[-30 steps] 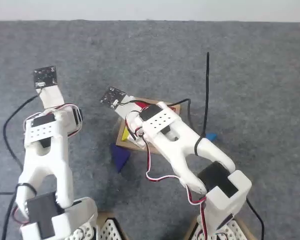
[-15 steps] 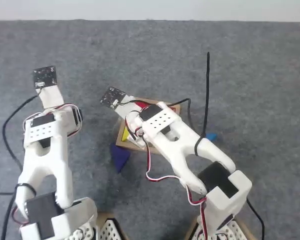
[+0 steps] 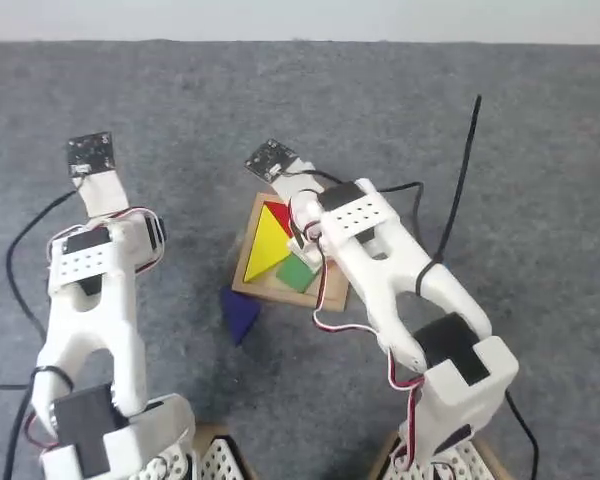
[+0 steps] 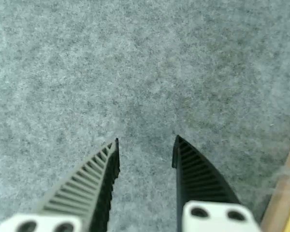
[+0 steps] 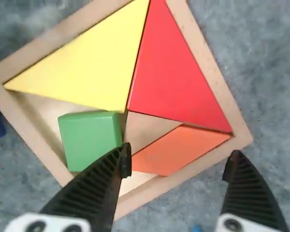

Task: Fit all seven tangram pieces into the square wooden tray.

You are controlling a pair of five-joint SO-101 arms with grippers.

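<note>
The square wooden tray (image 3: 280,293) lies mid-table on the grey carpet. In it are a yellow triangle (image 3: 265,242), a red triangle (image 3: 281,216) and a green square (image 3: 298,272). The right wrist view looks down on the tray (image 5: 216,82) with the yellow triangle (image 5: 87,72), red triangle (image 5: 171,82), green square (image 5: 89,137) and an orange parallelogram (image 5: 179,147). My right gripper (image 5: 179,159) hangs open above the orange piece, holding nothing. A dark blue piece (image 3: 240,312) lies on the carpet beside the tray's near left corner. My left gripper (image 4: 146,144) is open over bare carpet.
The right arm (image 3: 380,270) stretches over the tray's right side. The left arm (image 3: 90,290) stands to the left, apart from the tray. A wooden edge (image 4: 285,193) shows beside the left gripper. Black cables (image 3: 460,190) trail behind the right arm.
The right arm has swung right and back, uncovering the tray with its yellow, red and green pieces. The left arm and the dark blue piece have not moved.
</note>
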